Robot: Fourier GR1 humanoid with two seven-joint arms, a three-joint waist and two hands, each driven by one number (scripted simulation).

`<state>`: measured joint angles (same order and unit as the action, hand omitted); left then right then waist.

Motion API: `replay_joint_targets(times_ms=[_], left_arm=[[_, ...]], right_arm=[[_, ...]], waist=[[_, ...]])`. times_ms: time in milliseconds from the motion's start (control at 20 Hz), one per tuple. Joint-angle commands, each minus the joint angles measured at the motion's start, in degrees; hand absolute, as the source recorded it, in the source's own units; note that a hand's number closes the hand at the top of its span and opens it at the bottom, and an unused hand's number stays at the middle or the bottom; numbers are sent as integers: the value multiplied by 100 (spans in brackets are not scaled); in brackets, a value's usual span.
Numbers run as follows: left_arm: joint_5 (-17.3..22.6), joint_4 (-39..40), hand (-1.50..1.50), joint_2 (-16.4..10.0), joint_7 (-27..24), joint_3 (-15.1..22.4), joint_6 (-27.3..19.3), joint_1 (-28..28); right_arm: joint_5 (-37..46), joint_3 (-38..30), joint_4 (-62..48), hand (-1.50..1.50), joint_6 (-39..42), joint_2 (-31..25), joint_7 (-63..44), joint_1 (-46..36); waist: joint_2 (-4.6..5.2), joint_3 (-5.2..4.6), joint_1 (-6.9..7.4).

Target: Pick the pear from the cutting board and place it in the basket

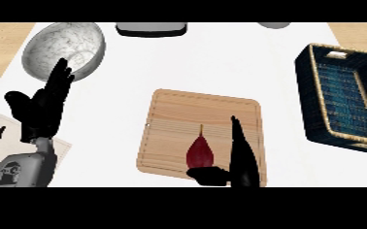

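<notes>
A dark red pear (200, 153) with a thin stem lies on the wooden cutting board (193, 116), near its front edge. My right hand (242, 160) stands on edge just right of the pear, fingers straight and pointing away from me, thumb (208, 174) reaching under the pear's near end. The fingers are not curled round the fruit. A dark blue woven basket (337, 97) sits at the right edge, with nothing in it. My left hand (44, 104) rests open at the left, fingers up.
A marbled grey bowl (64, 48) stands at the back left behind the left hand. A dark tray-like object (152, 29) and a grey round thing (275, 24) lie along the far edge. White counter separates board and basket.
</notes>
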<state>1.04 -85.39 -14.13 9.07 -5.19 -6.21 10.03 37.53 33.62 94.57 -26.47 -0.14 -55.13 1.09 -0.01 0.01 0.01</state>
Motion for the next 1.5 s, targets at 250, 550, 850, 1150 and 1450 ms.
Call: replay_joint_targets(times_ms=[250, 550, 850, 1150, 1450], left_arm=[[-94, 393, 0, 68, -375, -209, 198, 88], [-132, -221, 0, 112, 101, -174, 206, -124], [-209, -3, 0, 138, 84, -272, 206, 40], [-237, 494, 0, 230, -136, -277, 220, 301], [-51, 147, 0, 16, -214, -458, 468, 0]], right_arm=[[-227, -68, -949, -150, -240, 13, 221, -342], [-650, 70, -1663, -150, -751, 14, 560, -646], [-611, 119, -1436, -150, -514, 14, 22, -886], [-1147, 65, -1753, -150, -216, 14, 415, -1030], [-1512, 468, -2579, 150, -40, 10, 921, -1525]], waist=[[3, -1, -2], [2, 1, 24], [0, -1, 5], [9, -1, -2], [22, 0, 86]])
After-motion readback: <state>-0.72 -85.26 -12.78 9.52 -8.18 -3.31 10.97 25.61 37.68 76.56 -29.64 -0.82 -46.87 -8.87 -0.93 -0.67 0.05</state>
